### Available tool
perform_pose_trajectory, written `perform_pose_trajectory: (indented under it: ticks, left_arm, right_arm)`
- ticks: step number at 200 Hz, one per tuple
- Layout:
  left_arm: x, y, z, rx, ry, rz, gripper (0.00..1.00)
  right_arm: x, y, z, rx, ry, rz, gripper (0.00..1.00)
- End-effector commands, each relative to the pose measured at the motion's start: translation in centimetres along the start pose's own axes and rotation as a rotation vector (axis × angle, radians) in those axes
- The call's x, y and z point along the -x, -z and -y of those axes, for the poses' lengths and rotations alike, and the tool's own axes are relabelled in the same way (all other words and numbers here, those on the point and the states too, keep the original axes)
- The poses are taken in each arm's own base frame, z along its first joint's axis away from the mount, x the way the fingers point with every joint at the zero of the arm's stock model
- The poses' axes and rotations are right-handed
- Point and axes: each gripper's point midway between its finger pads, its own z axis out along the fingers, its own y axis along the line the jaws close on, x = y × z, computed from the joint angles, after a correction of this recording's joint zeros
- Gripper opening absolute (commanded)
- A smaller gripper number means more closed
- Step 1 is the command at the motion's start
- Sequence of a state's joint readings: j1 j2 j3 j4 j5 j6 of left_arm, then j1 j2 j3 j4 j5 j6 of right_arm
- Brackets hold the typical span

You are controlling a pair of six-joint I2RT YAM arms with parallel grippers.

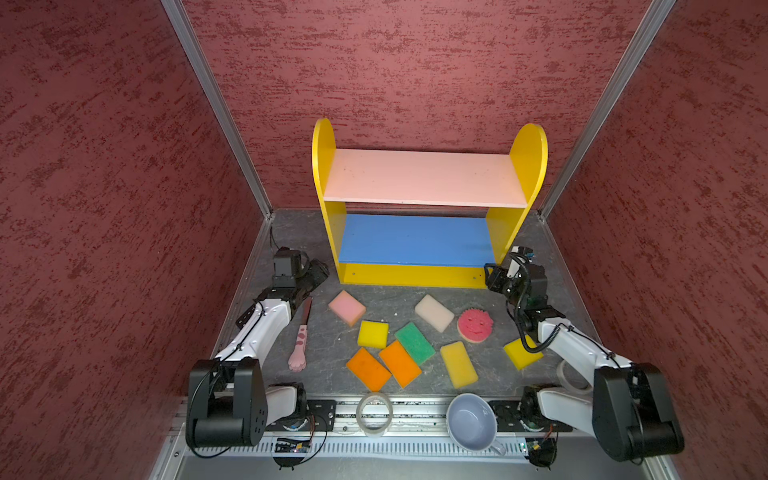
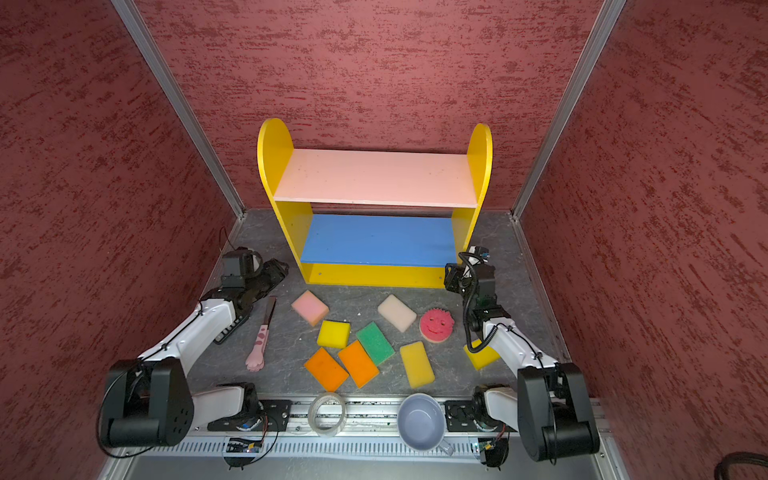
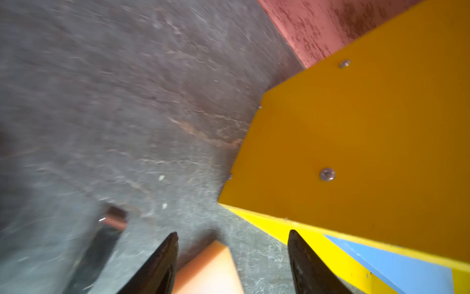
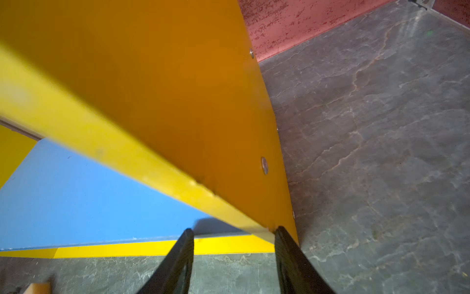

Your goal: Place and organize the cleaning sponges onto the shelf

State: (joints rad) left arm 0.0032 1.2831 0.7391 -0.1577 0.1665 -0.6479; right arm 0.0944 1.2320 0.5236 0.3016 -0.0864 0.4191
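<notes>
I see the cleaning sponges (image 1: 414, 343) lying loose on the desk (image 1: 382, 297) in front of the shelf (image 1: 424, 178) (yellow round-topped sides, pink top board, blue middle board). They are rectangular blocks in yellow, orange, green, pink and white, plus a round red smiley sponge (image 1: 475, 325). My left hand (image 3: 232, 235) sits just beside the shelf's left front corner, fingers spread, pinching nothing. The right hand (image 4: 234, 229), also spread, points at the foot of the right side panel.

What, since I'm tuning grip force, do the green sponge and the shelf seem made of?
The green sponge: soft-looking foam, matte, with a coarse grainy top like a scouring layer. The shelf: rigid painted board, probably wood or fibreboard; smooth, faintly glossy faces, with metal screw heads in its side panels.
</notes>
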Motion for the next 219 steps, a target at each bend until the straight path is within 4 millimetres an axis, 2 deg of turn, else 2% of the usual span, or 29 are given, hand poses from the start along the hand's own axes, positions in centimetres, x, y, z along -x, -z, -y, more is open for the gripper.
perform_pose_trajectory:
  ticks: [1, 41, 79, 81, 90, 130, 157, 173, 219]
  left_arm:
    - [1.1, -0.9, 3.0, -0.076, -0.017, 0.027, 0.68]
    - [0.9, -3.8, 4.0, -0.062, -0.01, -0.021, 0.67]
    - [1.6, -6.5, 6.3, -0.073, -0.018, -0.047, 0.66]
    - [1.7, -6.6, 6.5, -0.076, -0.019, -0.049, 0.66]
    - [1.8, -7.2, 7.0, -0.075, -0.024, -0.059, 0.66]
    - [2.5, -8.8, 8.9, -0.071, -0.049, -0.058, 0.66]
    - [2.7, -10.2, 9.8, -0.077, -0.033, -0.095, 0.66]
    - [2.8, -10.9, 10.2, -0.072, -0.036, -0.107, 0.66]
    - [3.5, -11.3, 10.6, -0.071, -0.025, -0.09, 0.66]
  right_arm:
    - [2.8, -1.1, -0.9, 0.019, 0.008, 0.073, 0.52]
    - [3.6, -3.0, -1.1, 0.038, 0.005, 0.08, 0.52]
    - [3.9, -4.2, -1.7, 0.076, -0.03, 0.081, 0.54]
    - [3.3, -4.7, -1.3, 0.069, -0.033, 0.063, 0.54]
    - [3.1, -5.1, -1.4, 0.075, -0.041, 0.054, 0.54]
    - [2.6, -6.1, -1.5, 0.098, -0.07, 0.039, 0.55]
    - [2.0, -6.8, -1.3, 0.089, -0.094, 0.005, 0.64]
    - [1.6, -7.1, -1.4, 0.107, -0.106, -0.008, 0.66]
    - [0.4, -8.2, -2.1, 0.164, -0.147, -0.063, 0.74]
